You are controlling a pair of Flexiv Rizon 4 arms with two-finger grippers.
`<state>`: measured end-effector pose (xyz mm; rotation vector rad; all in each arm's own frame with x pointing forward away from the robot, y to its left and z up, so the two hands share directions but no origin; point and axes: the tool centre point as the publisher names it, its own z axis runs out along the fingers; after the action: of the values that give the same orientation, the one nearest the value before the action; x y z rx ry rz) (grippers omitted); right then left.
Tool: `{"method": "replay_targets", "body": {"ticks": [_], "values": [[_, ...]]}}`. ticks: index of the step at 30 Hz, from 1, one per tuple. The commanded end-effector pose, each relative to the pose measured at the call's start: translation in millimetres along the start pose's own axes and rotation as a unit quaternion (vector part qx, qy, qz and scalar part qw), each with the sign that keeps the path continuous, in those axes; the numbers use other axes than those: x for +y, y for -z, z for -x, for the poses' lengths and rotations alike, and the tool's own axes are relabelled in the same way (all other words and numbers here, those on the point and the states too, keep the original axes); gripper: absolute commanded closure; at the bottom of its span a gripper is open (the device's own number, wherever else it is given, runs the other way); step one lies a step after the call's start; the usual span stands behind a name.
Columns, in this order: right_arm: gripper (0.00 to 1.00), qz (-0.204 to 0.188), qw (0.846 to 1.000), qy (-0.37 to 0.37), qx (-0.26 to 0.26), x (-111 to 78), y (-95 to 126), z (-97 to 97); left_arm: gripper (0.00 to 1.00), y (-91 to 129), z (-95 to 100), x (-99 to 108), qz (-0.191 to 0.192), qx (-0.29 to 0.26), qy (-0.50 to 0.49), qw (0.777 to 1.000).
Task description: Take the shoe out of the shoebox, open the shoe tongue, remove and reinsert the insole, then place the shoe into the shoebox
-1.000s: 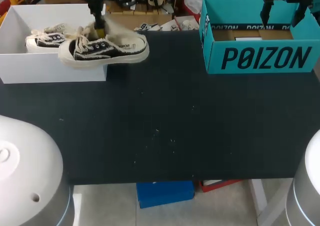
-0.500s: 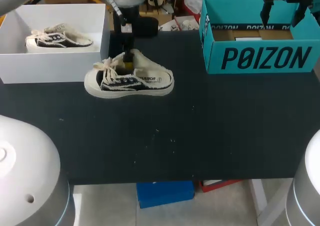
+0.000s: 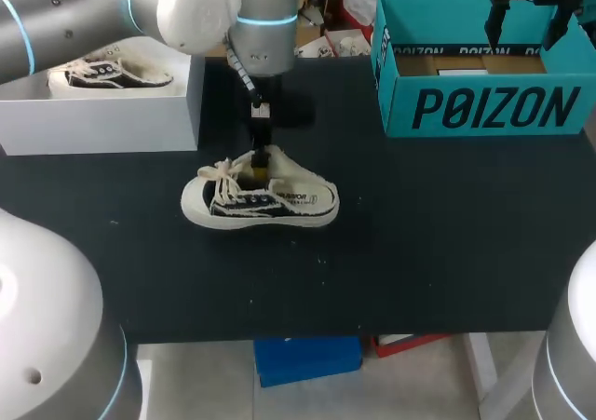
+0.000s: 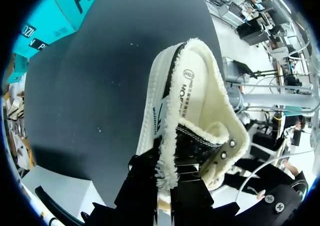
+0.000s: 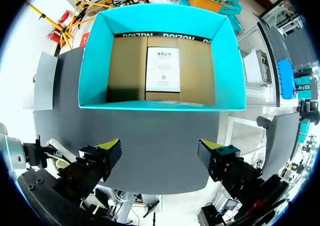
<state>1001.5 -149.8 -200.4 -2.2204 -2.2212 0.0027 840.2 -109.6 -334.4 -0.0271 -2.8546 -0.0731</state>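
Shoe (image 3: 110, 74) in white box (image 3: 102, 127); teal box (image 5: 224, 60): card (image 5: 162, 69).

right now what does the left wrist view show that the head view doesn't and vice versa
Only the left wrist view: close up, the left gripper shut on the shoe's fleecy edge. Only the head view: the white box holding a second shoe, and the right gripper open above the teal box. Both: the shoe, the dark table, the teal box.
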Motion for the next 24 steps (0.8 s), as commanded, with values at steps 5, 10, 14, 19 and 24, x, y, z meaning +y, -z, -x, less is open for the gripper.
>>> {"method": "replay_targets", "body": {"ticks": [5,10,14,19,24], "values": [[0.0,0.0,1.0,0.0,0.0,-0.3,0,0.1,1.0,-33,18.1,-14,-0.002,0.007,0.0,1.0],[0.0,0.0,1.0,0.0,0.0,-0.3,0,0.1,1.0,-40,24.0,-18,0.002,0.005,0.001,1.0],[0.0,0.0,1.0,0.0,0.0,-0.3,0,0.1,0.31,-42,25.1,-20,0.002,0.004,-0.001,1.0],[0.0,0.0,1.0,0.0,0.0,-0.3,0,0.1,0.0,-24,19.2,-21,-0.025,-0.003,-0.008,1.0],[0.0,0.0,1.0,0.0,0.0,-0.3,0,0.1,0.0,7,7.1,-13,-0.064,-0.018,-0.013,0.998]]}}
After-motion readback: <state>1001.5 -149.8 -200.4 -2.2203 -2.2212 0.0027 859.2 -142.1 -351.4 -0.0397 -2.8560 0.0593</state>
